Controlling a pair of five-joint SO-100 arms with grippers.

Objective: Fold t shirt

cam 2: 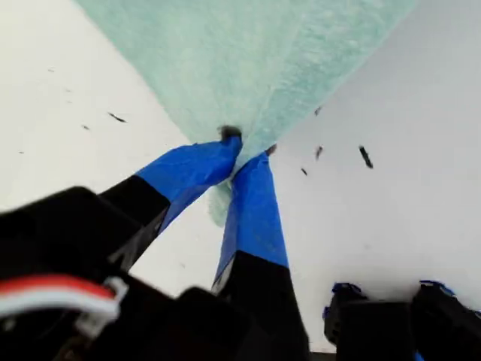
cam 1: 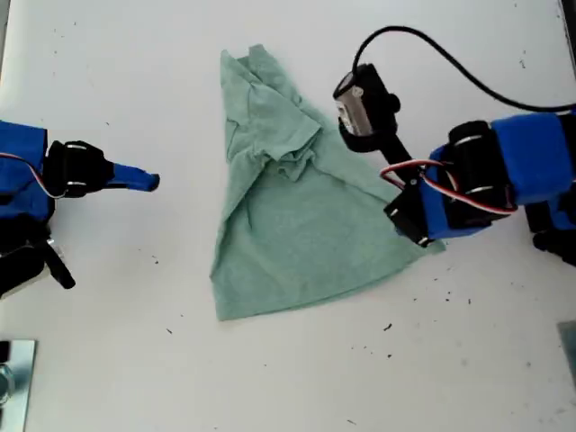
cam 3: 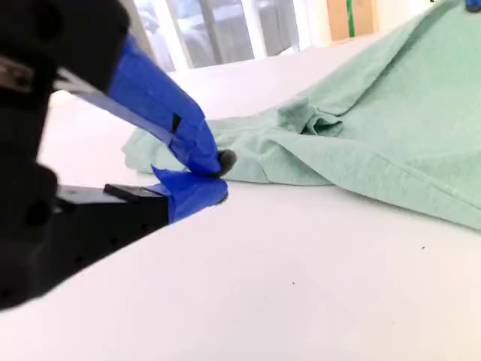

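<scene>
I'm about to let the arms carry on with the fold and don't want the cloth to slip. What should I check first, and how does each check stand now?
1. First claw has cloth: ok, shut on a corner of the shirt.
2. That corner is off the table: ok, held above it.
3. Second claw is free: ok, shut on nothing, apart from the shirt at the exterior view's left.
4. Shirt lies flat: not ok, bunched folds near its middle.
5. Fold path clear: ok, nothing else lies around the shirt.
</scene>
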